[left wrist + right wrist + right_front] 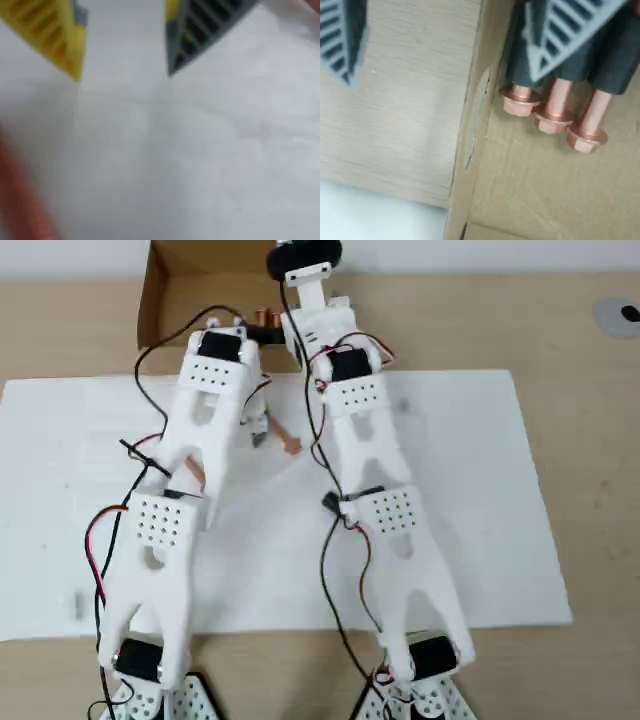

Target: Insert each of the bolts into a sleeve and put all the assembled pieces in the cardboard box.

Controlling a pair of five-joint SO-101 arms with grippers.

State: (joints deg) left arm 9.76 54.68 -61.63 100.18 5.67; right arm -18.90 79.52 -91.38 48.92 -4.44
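Copper bolt (285, 439) lies loose beside the spread left hand (124, 75), which could nudge it rolling away; the right hand (445, 82) gapes over the cardboard box (470, 150)

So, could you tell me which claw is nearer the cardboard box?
Right. The right claw straddles a wall of the cardboard box, above assembled pieces; the left claw is over the white sheet.

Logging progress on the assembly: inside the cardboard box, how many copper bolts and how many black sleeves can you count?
Copper bolts: 3
Black sleeves: 3
Total: 6, all lying in the cardboard box, each bolt in a sleeve.
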